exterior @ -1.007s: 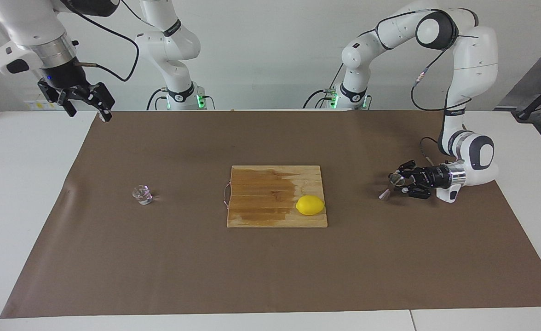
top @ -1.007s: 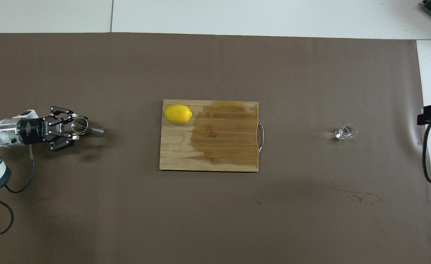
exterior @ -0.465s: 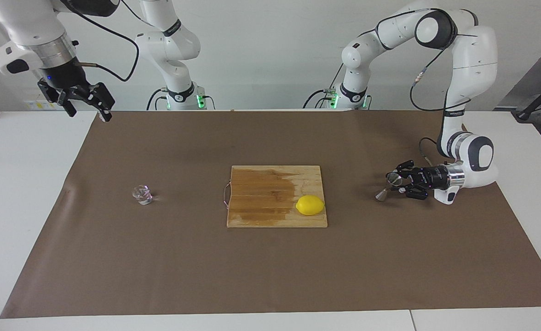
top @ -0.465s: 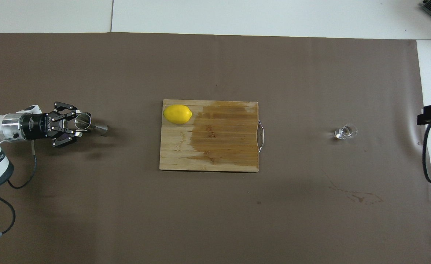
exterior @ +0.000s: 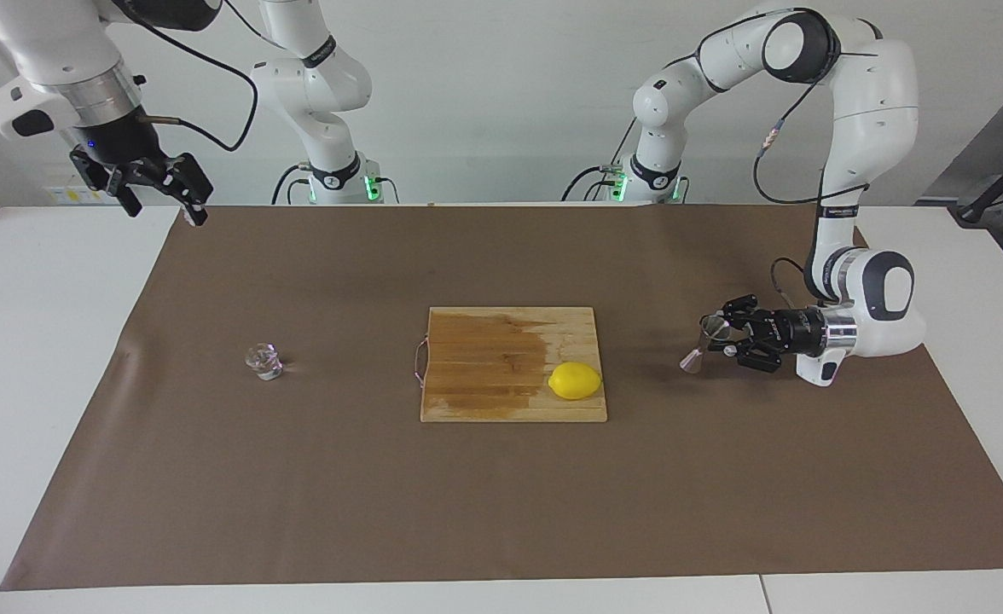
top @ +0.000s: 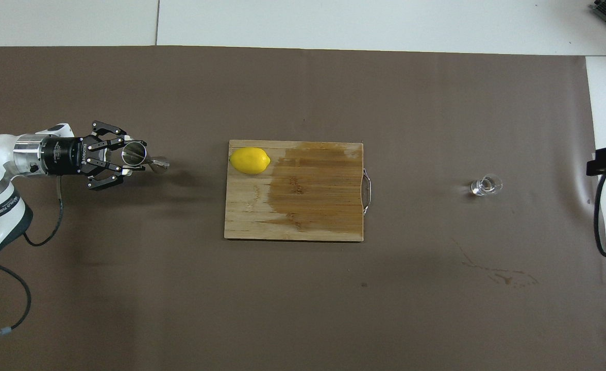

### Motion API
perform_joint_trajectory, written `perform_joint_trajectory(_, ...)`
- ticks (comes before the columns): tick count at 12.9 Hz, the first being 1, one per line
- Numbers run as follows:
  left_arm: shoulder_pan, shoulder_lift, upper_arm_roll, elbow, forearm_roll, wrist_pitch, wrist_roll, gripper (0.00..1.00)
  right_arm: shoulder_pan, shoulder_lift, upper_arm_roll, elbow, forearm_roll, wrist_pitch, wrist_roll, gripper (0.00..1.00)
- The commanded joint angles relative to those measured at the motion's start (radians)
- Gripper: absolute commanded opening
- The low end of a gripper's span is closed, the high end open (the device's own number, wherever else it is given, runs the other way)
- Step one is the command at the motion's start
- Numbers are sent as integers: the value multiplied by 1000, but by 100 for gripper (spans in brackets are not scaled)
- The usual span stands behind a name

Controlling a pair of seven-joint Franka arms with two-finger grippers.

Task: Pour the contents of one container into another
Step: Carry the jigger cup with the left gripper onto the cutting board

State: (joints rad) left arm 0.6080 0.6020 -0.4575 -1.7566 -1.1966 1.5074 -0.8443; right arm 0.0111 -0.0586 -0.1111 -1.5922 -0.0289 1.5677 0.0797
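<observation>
The silver hourglass-shaped jigger (exterior: 699,348) (top: 146,160) is held tilted, low over the brown mat, between the cutting board and the left arm's end of the table. My left gripper (exterior: 721,334) (top: 128,161) reaches in sideways and is shut on the jigger's upper cone. The small clear glass cup (exterior: 263,361) (top: 486,186) stands upright on the mat toward the right arm's end, with nothing touching it. My right gripper (exterior: 163,189) waits open, raised high over the middle of the mat's edge at the right arm's end.
A wooden cutting board (exterior: 484,375) (top: 308,206) with a dark wet patch lies mid-table. A yellow lemon (exterior: 575,380) (top: 250,160) rests on its corner nearest the jigger. A brown mat (exterior: 501,512) covers the table, with a faint stain (top: 499,275).
My left gripper has carried the jigger toward the cutting board and lifted it slightly. The right arm and the glass cup have not moved.
</observation>
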Motion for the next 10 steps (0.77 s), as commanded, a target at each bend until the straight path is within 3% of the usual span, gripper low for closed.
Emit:
perform_joint_trajectory(1, -85, -89, 19, -43, -70, 51, -41, 36, -11, -23, 7, -22, 29, -1, -17, 100)
perform_joint_trajectory(6, -241, -160, 22, -105, -202, 189, -41, 36, -13, -23, 7, -22, 29, -1, -17, 100)
perform_joint_trajectory(10, -367, -172, 25, -138, -342, 298, -16, 37, -13, -21, 7, -22, 29, -1, -17, 100)
